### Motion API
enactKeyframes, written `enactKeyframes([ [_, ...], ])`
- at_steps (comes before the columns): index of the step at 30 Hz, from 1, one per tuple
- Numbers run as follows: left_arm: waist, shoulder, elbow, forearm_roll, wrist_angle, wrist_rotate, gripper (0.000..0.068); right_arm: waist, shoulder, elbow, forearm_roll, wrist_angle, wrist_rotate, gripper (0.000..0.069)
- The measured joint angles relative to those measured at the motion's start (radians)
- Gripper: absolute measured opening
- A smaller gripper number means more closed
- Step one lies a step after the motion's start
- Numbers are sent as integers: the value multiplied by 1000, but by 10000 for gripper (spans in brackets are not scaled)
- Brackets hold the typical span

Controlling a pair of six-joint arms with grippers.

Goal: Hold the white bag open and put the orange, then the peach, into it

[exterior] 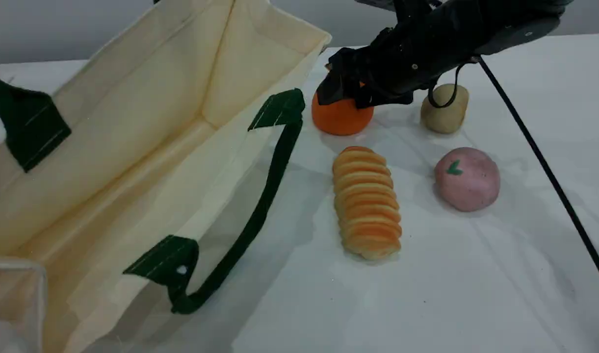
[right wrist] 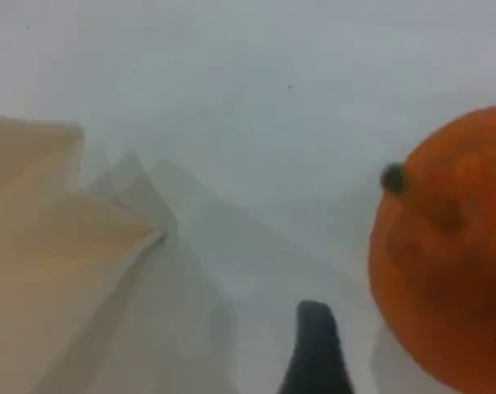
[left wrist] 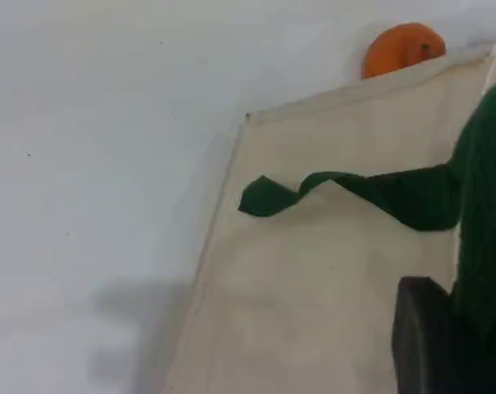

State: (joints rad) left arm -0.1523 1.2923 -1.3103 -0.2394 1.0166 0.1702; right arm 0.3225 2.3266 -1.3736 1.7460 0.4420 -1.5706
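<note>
The white bag (exterior: 132, 147) is held upright at the left, mouth gaping upward, with a dark green handle (exterior: 270, 181) trailing onto the table. In the left wrist view my left gripper (left wrist: 433, 345) is shut on the green handle (left wrist: 379, 193) of the bag (left wrist: 314, 279). The orange (exterior: 341, 120) rests on the table just past the bag's far corner. My right gripper (exterior: 343, 93) sits down over its top, open, one fingertip (right wrist: 315, 349) a little apart from the orange (right wrist: 449, 254). The pink peach (exterior: 467, 179) lies alone at the right.
A ridged orange-yellow bread loaf (exterior: 367, 203) lies between the bag and the peach. A tan potato-like lump (exterior: 444, 115) sits behind the peach, under the right arm. A black cable (exterior: 539, 157) runs diagonally across the table's right side.
</note>
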Motion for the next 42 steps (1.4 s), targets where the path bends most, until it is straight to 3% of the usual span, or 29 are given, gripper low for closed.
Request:
enactKeyframes([
  [6,0,0,0,-13,0,1,58,0,13,-1,-2,-5,0,430],
  [42,0,0,0,-25,11,27,58,7,15,-20,-2,-23,0,431],
])
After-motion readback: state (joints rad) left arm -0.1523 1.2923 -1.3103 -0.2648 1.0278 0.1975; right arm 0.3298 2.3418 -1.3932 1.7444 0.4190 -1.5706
